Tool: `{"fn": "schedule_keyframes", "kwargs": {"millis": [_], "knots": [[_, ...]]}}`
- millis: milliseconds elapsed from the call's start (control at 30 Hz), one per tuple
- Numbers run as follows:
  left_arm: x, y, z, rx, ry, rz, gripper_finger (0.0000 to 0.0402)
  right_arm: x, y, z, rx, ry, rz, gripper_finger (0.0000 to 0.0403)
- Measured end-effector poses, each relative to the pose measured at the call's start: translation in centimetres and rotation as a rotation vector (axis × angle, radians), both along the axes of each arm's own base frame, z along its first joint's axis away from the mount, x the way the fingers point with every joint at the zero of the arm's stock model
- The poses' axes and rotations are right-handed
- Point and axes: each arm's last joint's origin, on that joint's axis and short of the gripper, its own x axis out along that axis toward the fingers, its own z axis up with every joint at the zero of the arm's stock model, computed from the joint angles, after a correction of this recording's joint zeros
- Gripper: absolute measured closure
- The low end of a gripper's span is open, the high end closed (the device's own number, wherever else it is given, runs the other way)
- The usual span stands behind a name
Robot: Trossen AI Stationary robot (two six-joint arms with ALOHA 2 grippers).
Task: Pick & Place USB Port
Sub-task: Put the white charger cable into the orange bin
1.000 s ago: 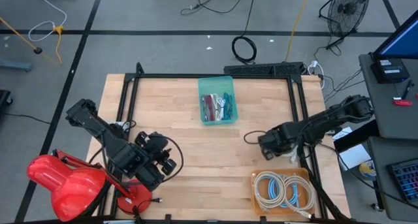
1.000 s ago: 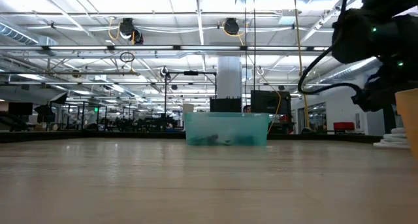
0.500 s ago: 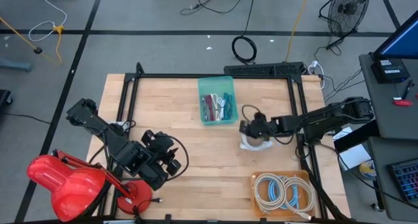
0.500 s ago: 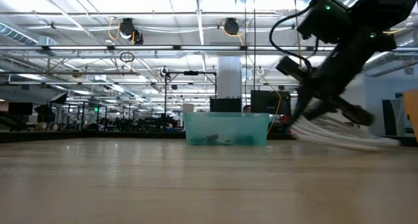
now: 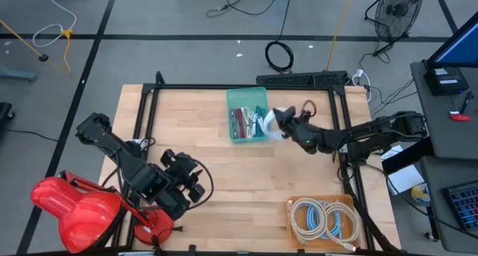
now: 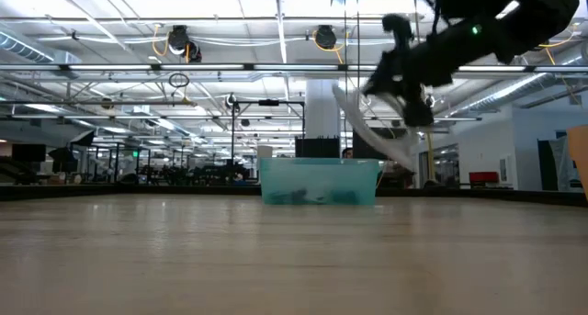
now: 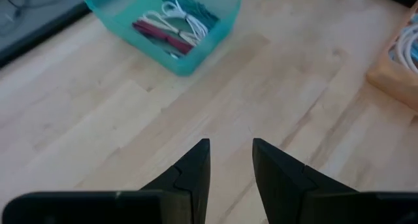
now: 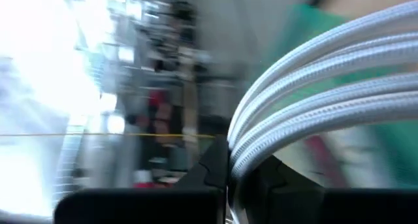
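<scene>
A coiled white USB cable hangs in the air beside the right rim of a teal bin that holds red, white and green cables. My right gripper is shut on the coil and points level toward the bin. In the low view the coil dangles above and just right of the bin, below the gripper. My left gripper stands open over bare wood near the table's front left, with nothing between its fingers. My right gripper pinches several strands of the white coil together between its two fingers. The fingers come level from the table's right side. The coil is lifted clear of the table and hangs slanting below the fingers.
An orange tray with more coiled white cables sits at the front right. A red object stands off the front left corner. A black frame runs along the table's edges. Bare wood lies between the bin and the tray.
My right gripper has gone from the wood just behind the orange tray toward the far edge and the teal bin, rising and turning from pointing down to level. The white cable coil has come with it, lifted clear of the table and swinging below the fingers.
</scene>
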Motion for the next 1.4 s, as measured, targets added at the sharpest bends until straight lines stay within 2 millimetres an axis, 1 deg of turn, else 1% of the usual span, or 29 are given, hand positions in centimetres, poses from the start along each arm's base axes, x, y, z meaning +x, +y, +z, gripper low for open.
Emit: {"fn": "schedule_keyframes", "kwargs": {"millis": [100, 233, 367, 433, 533, 600, 667, 733, 800, 867, 933, 1033, 1133, 1200, 1267, 1400], "knots": [[0.1, 0.2, 0.1, 0.042, -0.026, 0.013, 0.0286, 0.2, -0.1, 2.7, -0.147, -0.124, -0.043, 0.0394], [0.3, 1.2, 0.4, 0.133, -0.07, 0.052, 0.0286, 0.1, 0.0, 7.6, -0.362, -0.239, -0.095, 0.0394], [1.1, 2.9, 1.1, 0.329, -0.147, 0.093, 0.0286, 0.3, 0.6, 12.3, -0.555, -0.289, -0.086, 0.0394], [2.1, 3.9, 1.7, 0.444, -0.178, 0.102, 0.0286, 0.8, 1.0, 14.3, -0.618, -0.277, -0.047, 0.0394], [4.8, 5.8, 2.9, 0.595, -0.168, 0.092, 0.0286, 1.7, 1.5, 16.9, -0.678, -0.237, 0.027, 0.0394], [6.9, 7.0, 4.1, 0.677, -0.152, 0.063, 0.0286, 2.2, 1.8, 18.4, -0.72, -0.216, 0.082, 0.0394], [8.5, 8.0, 5.9, 0.735, -0.197, 0.071, 0.0286, 2.4, 2.0, 19.8, -0.77, -0.201, 0.127, 0.0394], [9.4, 9.0, 8.0, 0.757, -0.294, 0.126, 0.0286, 2.5, 2.2, 20.9, -0.825, -0.216, 0.174, 0.0394], [9.6, 9.8, 9.6, 0.764, -0.386, 0.186, 0.0286, 2.4, 2.2, 22.0, -0.869, -0.262, 0.212, 0.0394], [9.6, 10.4, 10.9, 0.766, -0.462, 0.229, 0.0286, 1.9, 2.1, 23.0, -0.905, -0.326, 0.263, 0.0394], [9.7, 10.7, 11.7, 0.773, -0.54, 0.189, 0.0286, 1.4, 1.9, 23.8, -0.924, -0.396, 0.313, 0.0394], [10.1, 10.8, 12.0, 0.779, -0.633, 0.048, 0.0286, 0.6, 1.5, 24.5, -0.937, -0.468, 0.383, 0.0394], [11.1, 11.0, 11.5, 0.764, -0.687, -0.068, 0.0286, -0.2, 1.1, 25.0, -0.94, -0.509, 0.467, 0.0394], [11.3, 10.8, 11.3, 0.769, -0.695, -0.13, 0.0286, -0.7, 1.0, 25.3, -0.94, -0.552, 0.519, 0.0394], [11.4, 10.5, 11.3, 0.773, -0.709, -0.158, 0.0286, -1.3, 0.9, 25.7, -0.94, -0.589, 0.563, 0.0394], [11.3, 10.1, 11.5, 0.81, -0.708, -0.163, 0.0286, -2.2, 1.0, 26.2, -0.949, -0.616, 0.588, 0.0394]]}}
